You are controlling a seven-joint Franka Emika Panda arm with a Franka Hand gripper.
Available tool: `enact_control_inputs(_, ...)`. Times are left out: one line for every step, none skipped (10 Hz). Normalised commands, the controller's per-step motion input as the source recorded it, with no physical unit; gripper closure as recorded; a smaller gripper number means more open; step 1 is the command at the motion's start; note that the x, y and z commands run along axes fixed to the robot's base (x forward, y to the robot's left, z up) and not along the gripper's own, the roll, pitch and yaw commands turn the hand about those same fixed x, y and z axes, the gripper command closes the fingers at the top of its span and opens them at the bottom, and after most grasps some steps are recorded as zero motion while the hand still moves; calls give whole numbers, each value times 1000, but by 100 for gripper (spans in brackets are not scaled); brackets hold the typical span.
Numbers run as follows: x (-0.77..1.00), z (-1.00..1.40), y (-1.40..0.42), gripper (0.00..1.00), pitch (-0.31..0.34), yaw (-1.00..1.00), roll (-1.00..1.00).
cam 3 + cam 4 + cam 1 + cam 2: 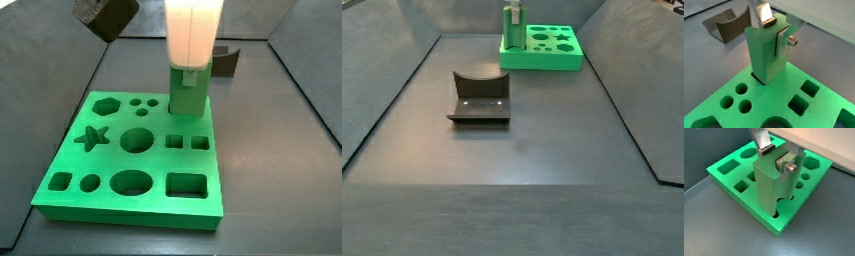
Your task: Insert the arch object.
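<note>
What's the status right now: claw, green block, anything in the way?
Gripper shut on the arch object, above the board's corner. Arch object upright, lower end in a hole of the holed board. Dark notched block apart on the floor, not in the way.

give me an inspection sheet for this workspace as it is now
surface: dark grey floor, bare apart from the items below
job's things: green arch stands upright with its lower end in a slot at a corner of the green board; how deep it sits cannot be told
clutter: dark notched block on the floor, apart from the board
grippers: gripper over the board corner, fingers on either side of the arch's top, shut on it
cables: nothing seen
surroundings: dark walls around the floor; nothing else seen
</note>
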Motion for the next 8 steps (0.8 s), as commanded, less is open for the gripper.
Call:
enact_control_inputs(-154,-363,3,100,-171,291,0)
enact_control_inputs(-343,-334,49,100,-169,77,0)
enact_control_inputs(-223,-329,46,100,-127,54,0)
enact_control_inputs(0,-443,0,100,-90,0,-41)
enact_control_inputs(309,-569,-49,100,-44,-40,-31)
enact_control_inputs(489,-660,-66,100,0,-17,0)
enact_control_inputs(423,-731,-9,100,0,0,14)
enact_control_inputs(163,-751,0,100,0,0,117)
